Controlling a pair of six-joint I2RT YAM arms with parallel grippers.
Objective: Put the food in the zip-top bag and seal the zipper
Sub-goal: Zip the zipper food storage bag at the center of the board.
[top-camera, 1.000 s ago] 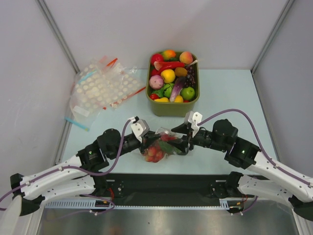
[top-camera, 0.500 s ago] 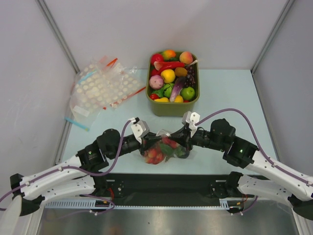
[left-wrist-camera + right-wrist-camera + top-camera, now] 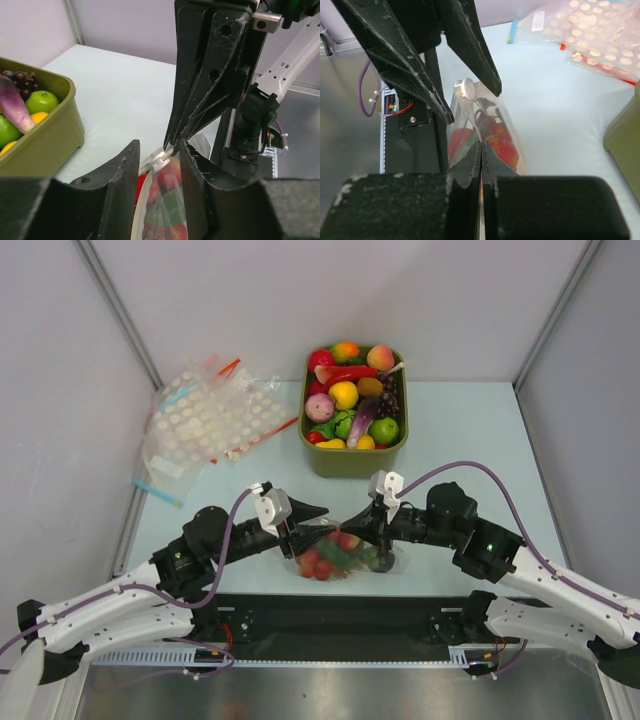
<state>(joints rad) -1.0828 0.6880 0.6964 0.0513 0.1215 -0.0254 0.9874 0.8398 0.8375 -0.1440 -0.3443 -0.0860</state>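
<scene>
Two arms reach inward from the near edge of the pale blue-green tabletop, and their black two-finger tools meet over one spot just beyond the bases. Between them sits the clear, crinkly plastic zip-top bag, close to the table's near edge, its mouth turned up toward the fingers. Inside it is the food: glossy red toy pieces, something green and one dark round piece, bunched low in the bag.

The right gripper is closed tight, its two fingers pressed flat together with the thin top edge of the bag pinched between them. The left gripper stands partly open, one finger on each side of the bag's mouth; neither pad visibly presses the plastic, so it has hold of nothing. The zipper, a narrow whitish strip, runs down between those spread fingers, and a small white slider tab sits at the end of it, between the left fingertips. Whether the strip is pressed shut along its length cannot be told.

Farther back, well apart from the bag, stands an olive-green rectangular plastic tub heaped with bright toy fruits and vegetables. To its left, toward the far left corner, lies a loose heap of clear white-dotted bags with red and blue strips.
</scene>
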